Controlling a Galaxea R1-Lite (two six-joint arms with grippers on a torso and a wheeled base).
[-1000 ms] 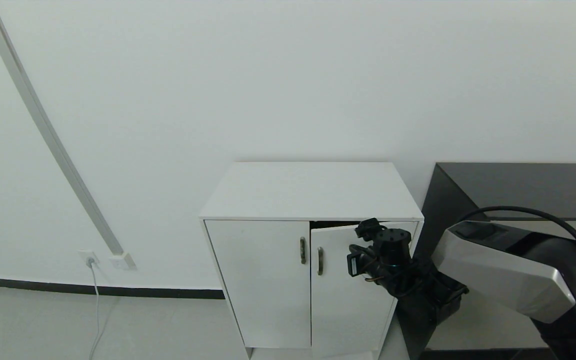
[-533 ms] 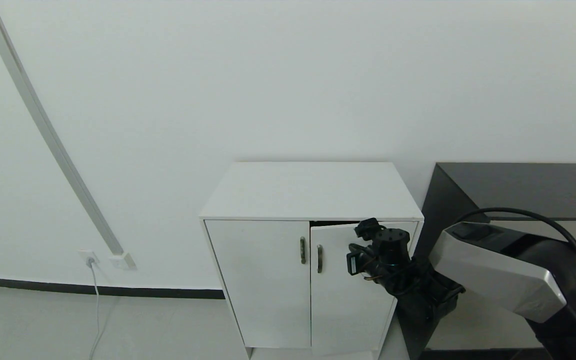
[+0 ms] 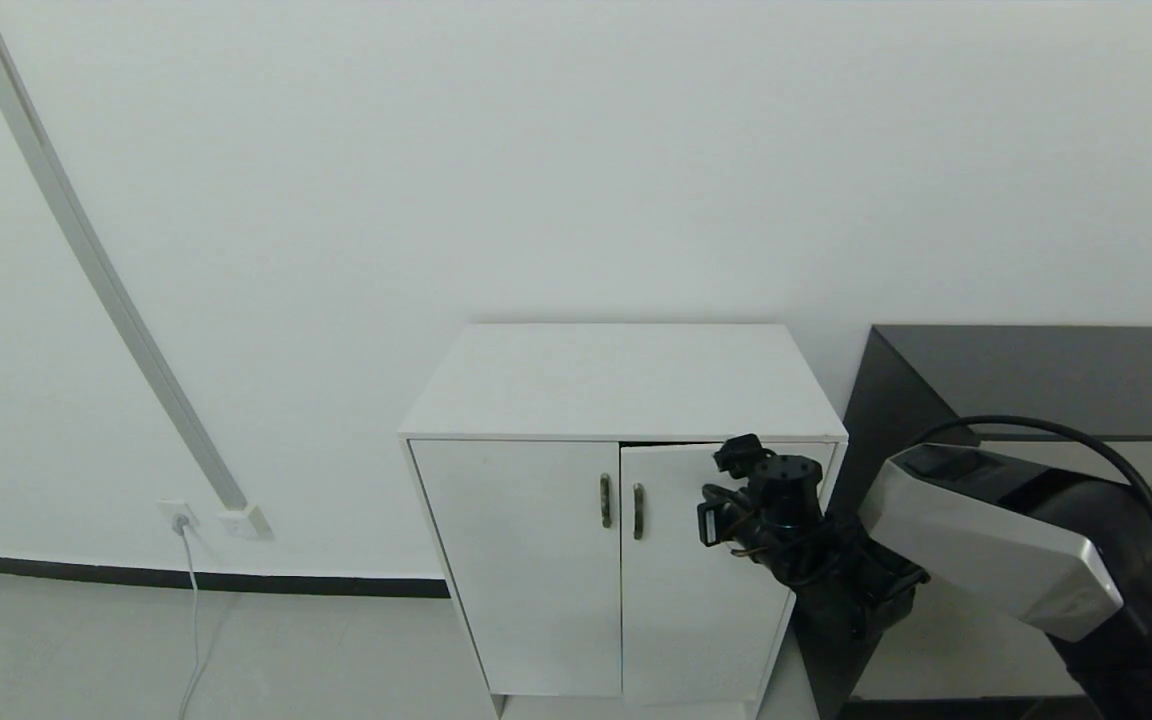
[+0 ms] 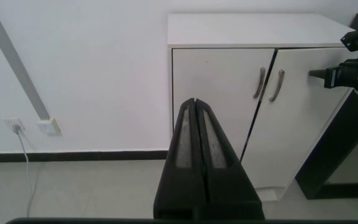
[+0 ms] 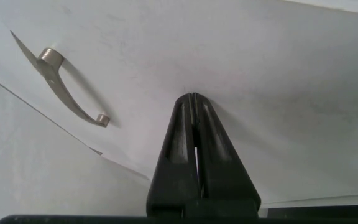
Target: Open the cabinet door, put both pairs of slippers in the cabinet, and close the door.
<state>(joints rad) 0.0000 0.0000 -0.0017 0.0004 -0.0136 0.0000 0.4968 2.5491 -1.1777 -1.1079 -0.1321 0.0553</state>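
Right hand (image 5: 194, 97), fingers pressed together, tip against the cabinet's (image 3: 616, 385) right door (image 3: 691, 610), lower middle of frame, a sliver ajar up top. Left hand (image 4: 194, 106) pressed together too.

White wall (image 3: 576, 150), diagonal grey conduit (image 3: 86, 250), socket (image 3: 179, 518), black skirting (image 3: 186, 580), grey floor (image 3: 86, 650), dark unit (image 3: 1036, 370) right

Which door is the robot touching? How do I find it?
Find the white cabinet against the wall. It has two doors whose handles meet in the middle. Pick the right door: the right gripper is against it and a dark gap shows above it, unlike the left door.
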